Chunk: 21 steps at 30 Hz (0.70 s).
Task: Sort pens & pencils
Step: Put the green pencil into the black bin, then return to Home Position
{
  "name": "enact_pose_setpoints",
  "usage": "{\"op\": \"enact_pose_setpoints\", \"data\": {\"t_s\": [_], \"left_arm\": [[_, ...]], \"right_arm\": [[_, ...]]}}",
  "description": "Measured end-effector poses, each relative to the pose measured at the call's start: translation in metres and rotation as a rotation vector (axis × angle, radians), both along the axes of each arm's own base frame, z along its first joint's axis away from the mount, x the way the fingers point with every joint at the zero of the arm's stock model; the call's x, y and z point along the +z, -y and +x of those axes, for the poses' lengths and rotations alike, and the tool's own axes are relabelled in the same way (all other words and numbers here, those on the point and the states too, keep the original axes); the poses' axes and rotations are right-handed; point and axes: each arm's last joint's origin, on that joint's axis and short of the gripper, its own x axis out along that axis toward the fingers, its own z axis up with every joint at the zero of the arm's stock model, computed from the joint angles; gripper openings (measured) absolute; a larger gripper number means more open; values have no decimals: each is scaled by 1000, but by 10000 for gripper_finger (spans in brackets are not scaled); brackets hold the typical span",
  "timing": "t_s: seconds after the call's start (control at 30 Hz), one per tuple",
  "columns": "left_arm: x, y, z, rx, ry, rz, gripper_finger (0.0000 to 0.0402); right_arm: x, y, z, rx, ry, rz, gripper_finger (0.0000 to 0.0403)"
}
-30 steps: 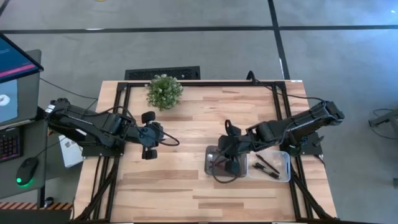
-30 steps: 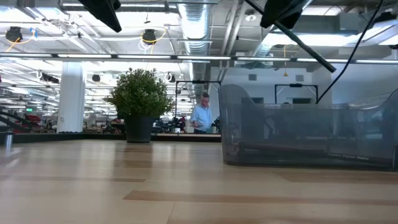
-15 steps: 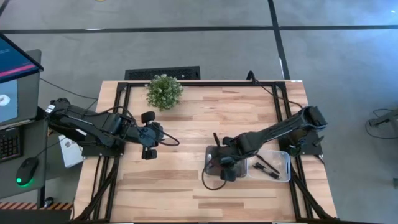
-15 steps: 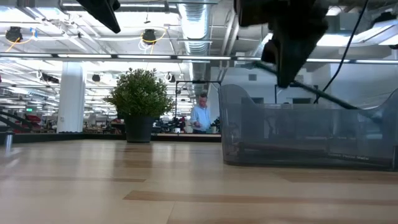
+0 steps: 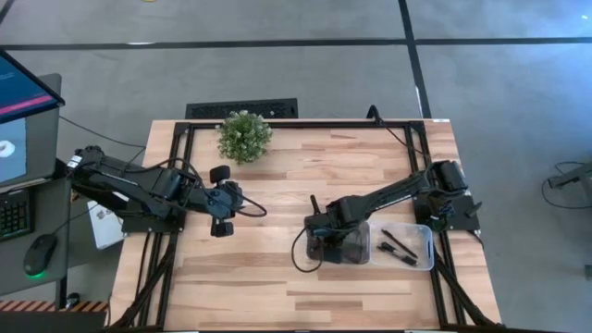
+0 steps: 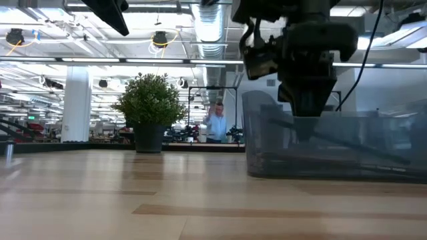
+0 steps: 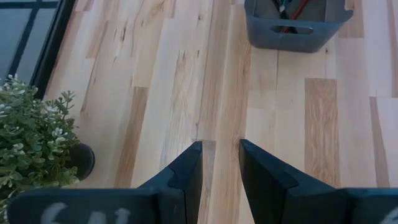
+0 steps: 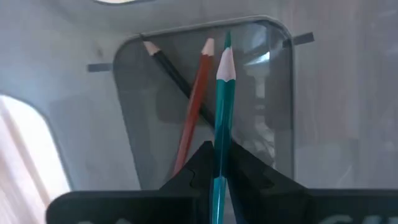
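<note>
A big wooden table fills the middle of the high view. A grey tray and a clear tray are seen at the lower right of the table, side by side.

The right arm is stretched from the right edge of the table down to the grey tray. The right gripper is held over that tray. In the low view it is seen at the upper right, hanging down into the grey tray.

In the right wrist view the two dark fingers are seen squeezed tight on a green pencil. The pencil is gripped low on its body and its sharp tip is pointed away from the wrist. Two more pencils are lying on the tray floor under it: an orange pencil and a black pencil. They are crossed over each other.

Some black pens are seen in the clear tray, in the high view.

The left arm is parked at the left side of the table, well apart from the trays. The left gripper is kept above bare wood. In the left wrist view its fingers are held a little apart with nothing between them.

A small green plant in a pot is placed near the top of the table. A person is seen far back in the room in the low view.
</note>
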Motion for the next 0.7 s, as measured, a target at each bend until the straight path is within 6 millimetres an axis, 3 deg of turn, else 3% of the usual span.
{"op": "enact_pose_setpoints", "data": {"t_s": [0.7], "left_arm": [[0,0,0,3,1,6,96]], "right_arm": [[5,-5,4,12,65,36,66]]}}
